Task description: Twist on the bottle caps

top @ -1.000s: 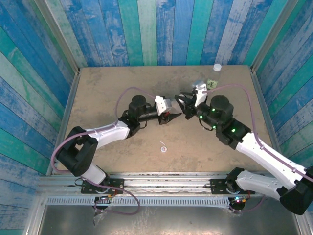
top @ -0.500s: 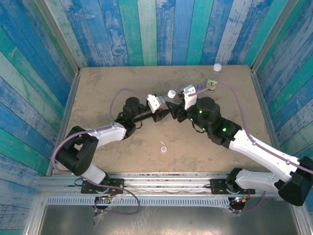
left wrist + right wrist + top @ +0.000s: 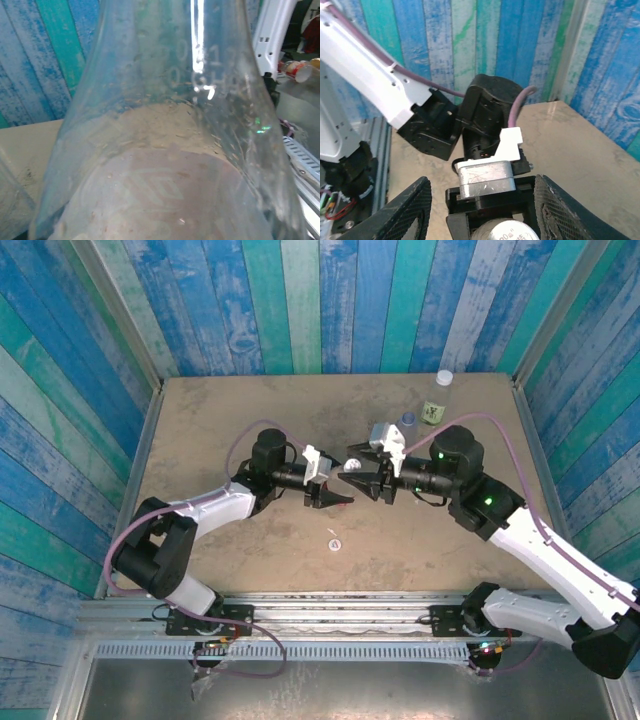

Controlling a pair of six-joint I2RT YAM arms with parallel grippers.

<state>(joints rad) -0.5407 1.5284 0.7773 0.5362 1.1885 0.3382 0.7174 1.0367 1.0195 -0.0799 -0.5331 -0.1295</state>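
Painted blue-green planks (image 3: 300, 300) wall a brown tabletop (image 3: 220, 420). At upper right one capped bottle (image 3: 434, 408) looks finished; the bluish bottle (image 3: 408, 420) beside it seems open-mouthed. Mid-frame, the left gripper (image 3: 338, 498) clamps a clear bottle (image 3: 165, 125), apparently upright with its neck toward the frame's top and a cap (image 3: 352, 466) seated on it. The right gripper (image 3: 362, 480) stands open around that cap, which probably needs tightening.

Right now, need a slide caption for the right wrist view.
Right gripper, fingers spread, flanks a pale ribbed cap and faces the left arm over the tan table.
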